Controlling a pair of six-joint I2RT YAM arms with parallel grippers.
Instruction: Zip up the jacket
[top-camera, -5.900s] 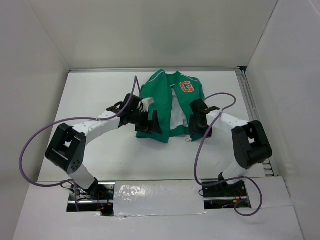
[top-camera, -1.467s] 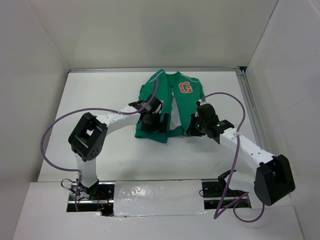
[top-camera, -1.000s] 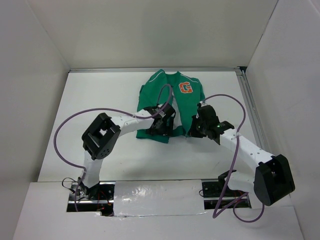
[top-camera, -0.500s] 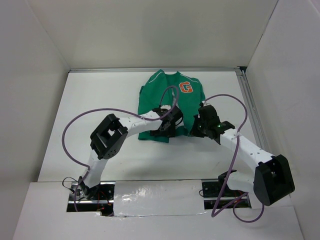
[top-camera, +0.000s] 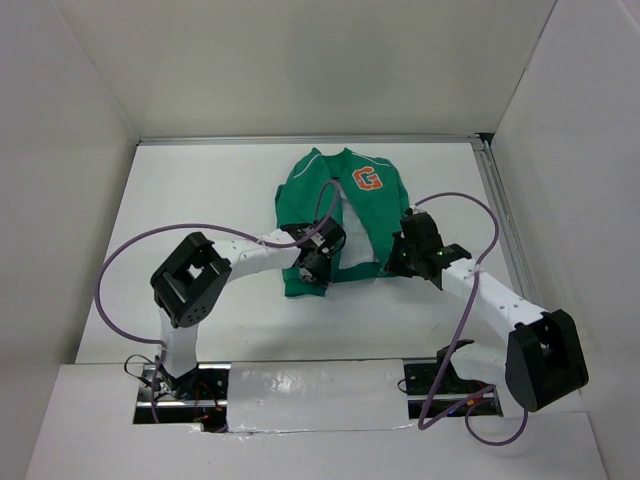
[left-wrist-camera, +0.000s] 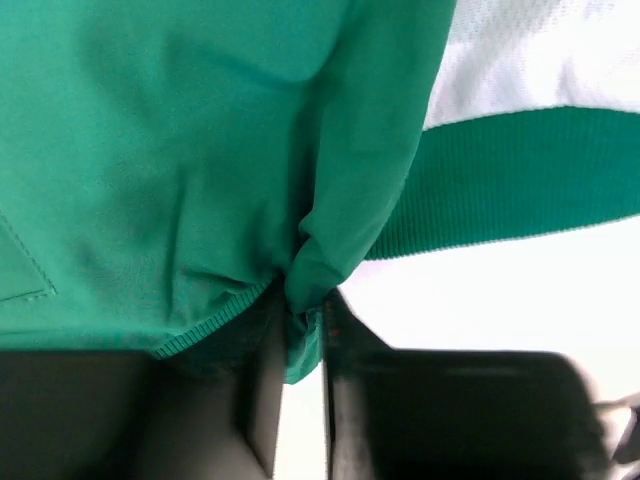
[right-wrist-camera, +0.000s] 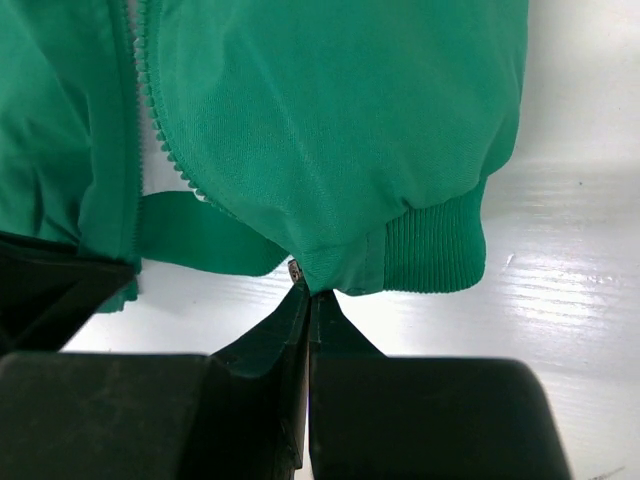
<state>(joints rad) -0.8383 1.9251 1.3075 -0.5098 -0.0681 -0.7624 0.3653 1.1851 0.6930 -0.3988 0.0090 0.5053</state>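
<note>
- Where the overhead camera looks down, the jacket lies flat on the white table, past the middle and nearer the far edge, with its collar away from the arms and its hem toward them.
- Its front is open there: a strip of pale lining shows between the two green halves, and the orange G patch sits on the half at the right of the view.
- The left gripper is down on the near hem of the other half, and the right gripper is at the near corner of the patch half; from this height the set of their fingers cannot be told.
- In the left wrist view, the left gripper is pinched nearly closed on a bunched fold of the jacket at its lower edge, the cloth caught between the two fingers.
- Beyond the fold run the ribbed hem and the lining, with bare table below them.
- In the right wrist view, the right gripper is closed tight on the bottom corner of the jacket, right where the front edge meets the ribbed hem.
- A small metal bit shows just above the fingertips, and the zipper teeth run up the front edge from there.
</note>
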